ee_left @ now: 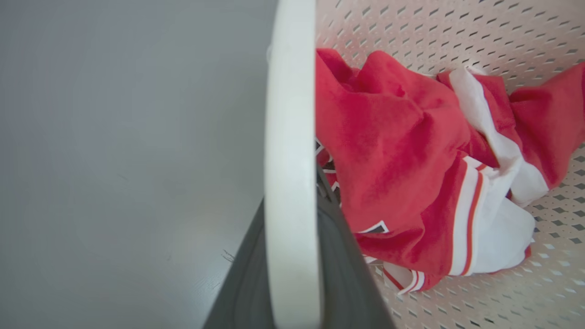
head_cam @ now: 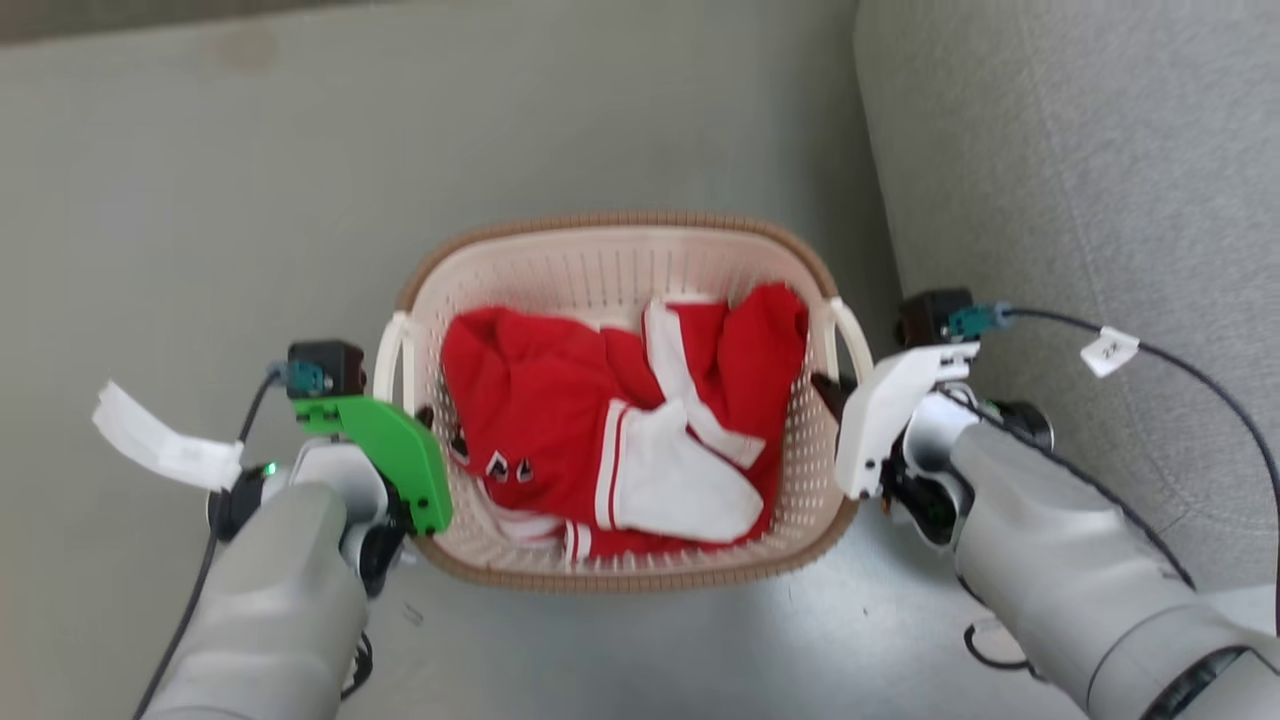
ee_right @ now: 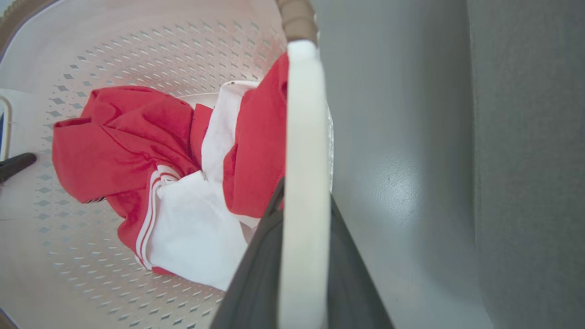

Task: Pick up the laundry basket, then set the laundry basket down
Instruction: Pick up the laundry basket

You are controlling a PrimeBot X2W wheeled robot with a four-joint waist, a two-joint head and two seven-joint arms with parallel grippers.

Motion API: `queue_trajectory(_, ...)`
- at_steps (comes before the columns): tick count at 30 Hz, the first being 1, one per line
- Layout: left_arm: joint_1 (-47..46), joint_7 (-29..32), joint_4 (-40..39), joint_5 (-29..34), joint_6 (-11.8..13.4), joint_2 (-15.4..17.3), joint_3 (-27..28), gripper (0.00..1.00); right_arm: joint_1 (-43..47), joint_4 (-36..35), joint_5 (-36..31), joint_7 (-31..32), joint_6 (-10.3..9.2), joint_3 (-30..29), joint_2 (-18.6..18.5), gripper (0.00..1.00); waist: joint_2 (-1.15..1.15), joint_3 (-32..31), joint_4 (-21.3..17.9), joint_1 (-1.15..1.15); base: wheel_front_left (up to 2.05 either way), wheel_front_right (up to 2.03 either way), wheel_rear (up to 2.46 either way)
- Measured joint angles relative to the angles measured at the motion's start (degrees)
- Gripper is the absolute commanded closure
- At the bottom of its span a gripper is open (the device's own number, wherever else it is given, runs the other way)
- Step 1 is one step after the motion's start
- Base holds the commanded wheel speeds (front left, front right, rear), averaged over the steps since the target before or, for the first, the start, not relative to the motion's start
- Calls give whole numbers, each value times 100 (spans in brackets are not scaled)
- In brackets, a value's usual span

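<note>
Both handles of the laundry basket (head_cam: 620, 218), mid-frame, sit clenched in your left claw (head_cam: 425, 415) and right claw (head_cam: 825, 385) (lift unclear); set-down remains.

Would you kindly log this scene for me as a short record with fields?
basket: laundry basket, above grey floor, beside grey sofa
contents: red and white garment
left gripper: at left handle, which crosses its fingers
right gripper: at right handle, likewise
grip: both shut
</note>
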Motion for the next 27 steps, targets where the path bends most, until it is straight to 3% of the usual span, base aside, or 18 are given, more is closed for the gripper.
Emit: queue_trajectory(27, 1287, 545, 11, -703, 0, -45, -419, 100, 1138, -27, 632, 678, -1, 635, -101, 100, 0, -1861, 28, 0, 0, 0, 0)
